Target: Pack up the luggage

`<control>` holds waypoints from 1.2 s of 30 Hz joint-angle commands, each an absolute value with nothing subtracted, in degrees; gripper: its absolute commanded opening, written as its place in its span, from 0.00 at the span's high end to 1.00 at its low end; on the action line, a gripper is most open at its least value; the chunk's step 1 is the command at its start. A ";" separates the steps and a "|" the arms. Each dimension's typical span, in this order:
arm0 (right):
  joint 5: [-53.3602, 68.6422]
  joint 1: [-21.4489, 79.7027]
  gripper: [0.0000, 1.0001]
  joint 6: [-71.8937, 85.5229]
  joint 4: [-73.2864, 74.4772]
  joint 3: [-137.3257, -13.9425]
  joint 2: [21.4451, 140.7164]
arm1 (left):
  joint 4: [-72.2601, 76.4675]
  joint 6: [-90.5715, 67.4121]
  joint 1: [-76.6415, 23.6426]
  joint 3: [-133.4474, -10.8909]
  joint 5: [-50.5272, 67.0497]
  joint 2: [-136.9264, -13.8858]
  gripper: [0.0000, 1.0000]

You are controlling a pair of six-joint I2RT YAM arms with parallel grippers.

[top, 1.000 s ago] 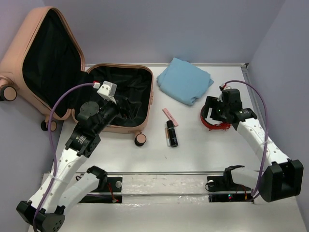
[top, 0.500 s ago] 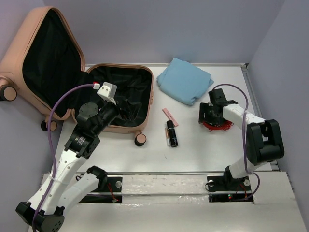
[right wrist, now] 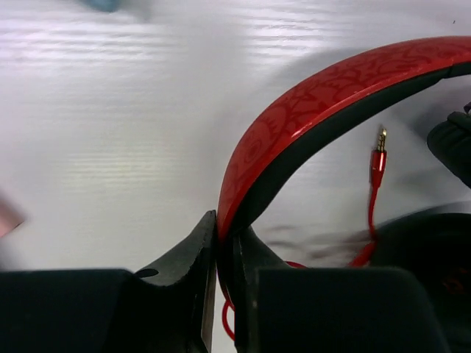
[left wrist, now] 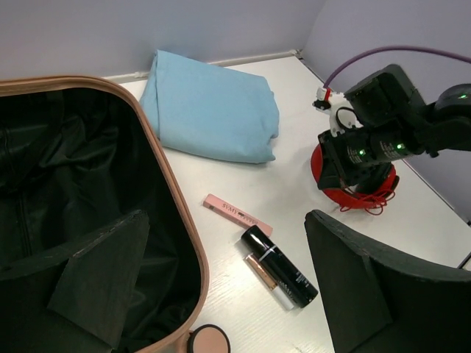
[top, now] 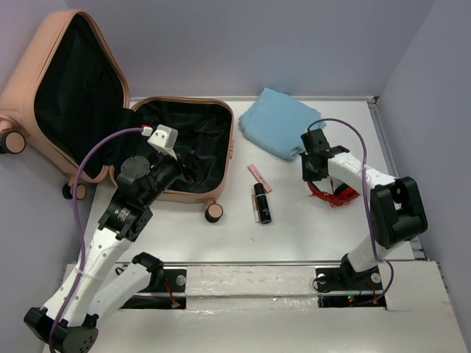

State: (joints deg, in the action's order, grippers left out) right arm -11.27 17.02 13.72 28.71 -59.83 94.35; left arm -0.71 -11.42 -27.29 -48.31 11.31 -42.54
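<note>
The right gripper is clamped with its 2 fingers on the headband of the red headphones. The left gripper gapes wide above the rim of the open luggage.

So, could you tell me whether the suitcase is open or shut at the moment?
Open: the suitcase has its lid raised and leaning back, away from the base, and the black lining shows in both halves.

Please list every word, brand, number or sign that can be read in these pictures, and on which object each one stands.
Pink stick: dark lettering along it, too small and blurred to read.
Black tube: no text that I can make out.
No other writing shows.
</note>
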 commanded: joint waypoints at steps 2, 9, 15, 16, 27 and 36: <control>-17.23 26.88 0.93 11.69 37.70 -73.89 87.19 | 1.41 -11.69 -27.60 -48.08 10.38 -40.87 0.01; -5.71 40.50 0.93 7.65 32.96 -103.32 98.52 | 0.62 -14.24 -26.98 -48.16 -5.36 -33.93 0.01; 6.75 47.28 0.93 8.25 31.38 -138.52 121.61 | 0.17 -15.64 -25.05 -46.93 -18.72 -26.46 0.01; 10.42 48.33 0.93 8.78 30.51 -142.34 124.60 | 0.26 -15.56 -24.96 -46.76 -18.72 -26.11 0.01; 11.88 50.89 0.04 9.33 21.36 -141.78 131.34 | 0.44 -15.38 -24.96 -46.76 -17.49 -25.93 0.01; -5.43 49.40 0.47 7.90 23.20 -103.32 102.24 | 0.61 -15.47 -25.05 -46.41 -16.26 -26.28 0.01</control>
